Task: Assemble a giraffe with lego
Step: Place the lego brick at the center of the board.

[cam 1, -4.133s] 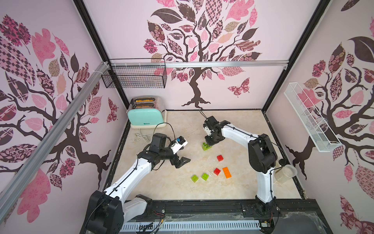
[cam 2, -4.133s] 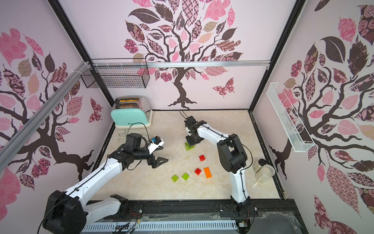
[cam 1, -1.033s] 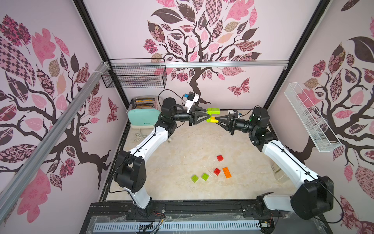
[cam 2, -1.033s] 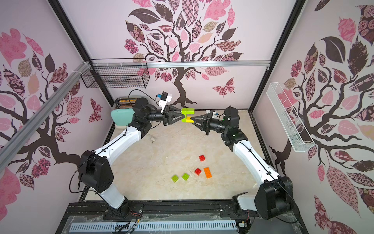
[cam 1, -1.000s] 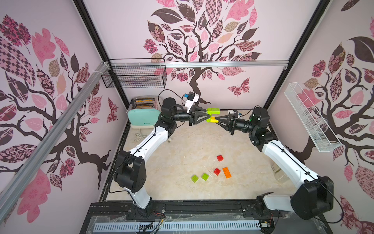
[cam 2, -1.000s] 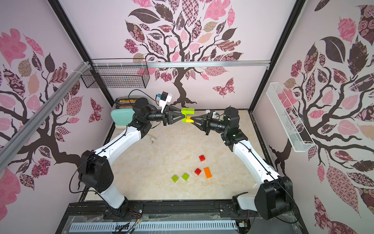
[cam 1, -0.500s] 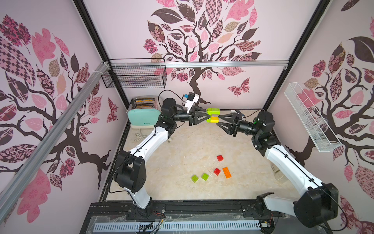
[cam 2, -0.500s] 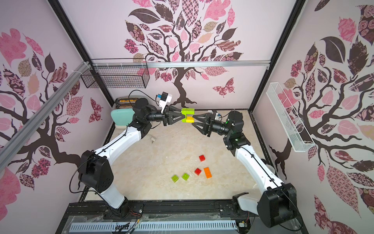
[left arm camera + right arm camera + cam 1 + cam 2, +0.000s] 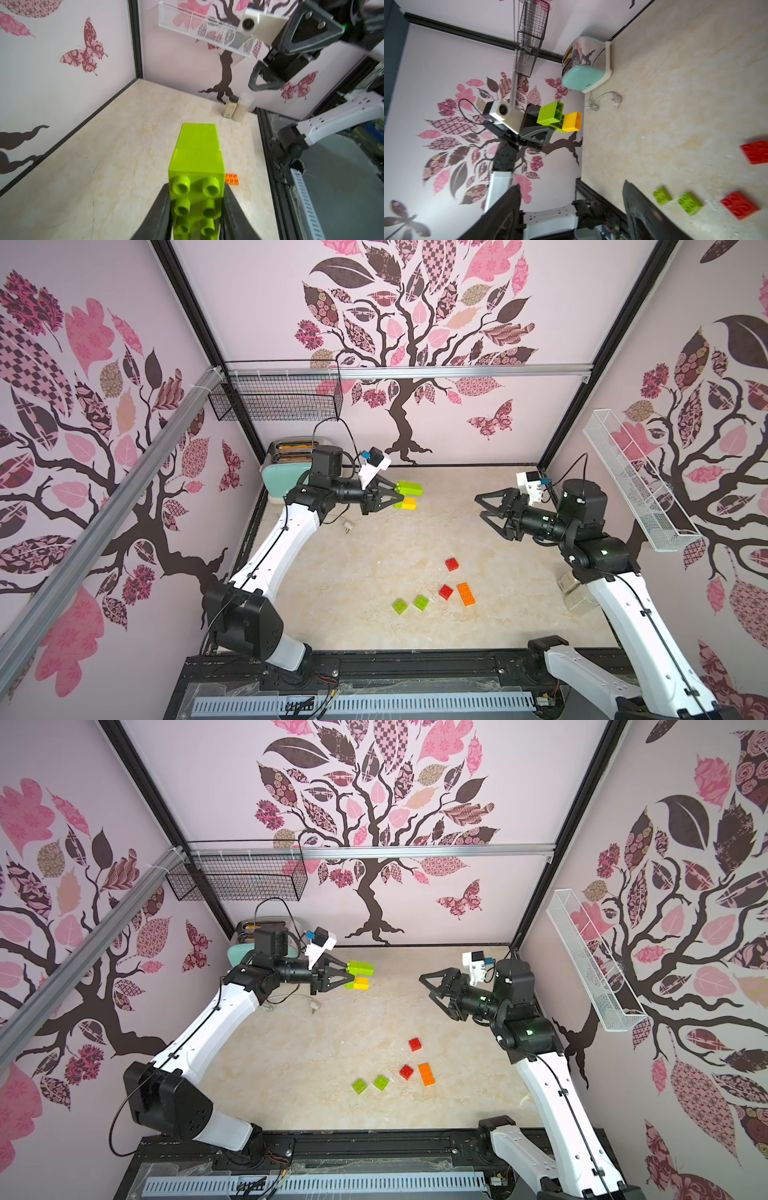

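Observation:
My left gripper (image 9: 394, 496) is shut on a joined lego piece of the giraffe (image 9: 409, 488), held in the air near the back left. The piece is a long lime-green brick (image 9: 197, 166) with a green block and a yellow brick (image 9: 572, 122) attached. My right gripper (image 9: 484, 506) hangs open and empty well to the right of it, jaws pointing at it. On the table lie two red bricks (image 9: 451, 564) (image 9: 446, 591), an orange brick (image 9: 466, 594) and two small green bricks (image 9: 400, 606) (image 9: 421, 602).
A mint toaster (image 9: 286, 472) stands at the back left, its plug (image 9: 347, 526) on the table. Two jars (image 9: 575, 593) sit by the right wall. A black wire basket (image 9: 274, 396) and a white rack (image 9: 636, 485) hang on the walls.
My right gripper has opened, let go of the joined piece and drawn back to the right. The left gripper still holds the piece and has shifted slightly left.

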You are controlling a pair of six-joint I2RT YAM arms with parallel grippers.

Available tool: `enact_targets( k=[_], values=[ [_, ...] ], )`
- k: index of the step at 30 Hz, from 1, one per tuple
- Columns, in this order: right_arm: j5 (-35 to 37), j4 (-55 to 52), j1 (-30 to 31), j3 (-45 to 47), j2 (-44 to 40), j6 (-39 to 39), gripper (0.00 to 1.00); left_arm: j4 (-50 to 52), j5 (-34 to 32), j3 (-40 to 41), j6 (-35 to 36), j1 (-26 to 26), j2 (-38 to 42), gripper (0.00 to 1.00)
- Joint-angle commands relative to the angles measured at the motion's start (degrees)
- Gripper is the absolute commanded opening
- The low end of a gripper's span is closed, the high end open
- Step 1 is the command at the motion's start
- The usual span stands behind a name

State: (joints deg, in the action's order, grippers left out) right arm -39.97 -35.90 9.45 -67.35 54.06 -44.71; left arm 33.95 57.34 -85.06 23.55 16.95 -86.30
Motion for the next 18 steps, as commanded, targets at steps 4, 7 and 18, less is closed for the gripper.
enact_targets(
  k=[4, 7, 18],
  values=[
    [21.19, -16.58, -0.06, 0.58, -5.79, 24.09, 0.84, 35.47, -11.28, -7.59, 26.47, 0.46, -2.1, 0.21],
    [28.09, -17.08, -0.09, 3.74, -10.05, 29.39, 0.85, 39.88, -18.39, -8.0, 30.63, 1.81, -2.86, 0.2],
    [40.45, -13.38, -0.1, 17.73, -27.19, 40.15, 0.9, 43.74, -31.03, -12.14, 36.14, 9.08, -10.35, 0.2]
  ],
)
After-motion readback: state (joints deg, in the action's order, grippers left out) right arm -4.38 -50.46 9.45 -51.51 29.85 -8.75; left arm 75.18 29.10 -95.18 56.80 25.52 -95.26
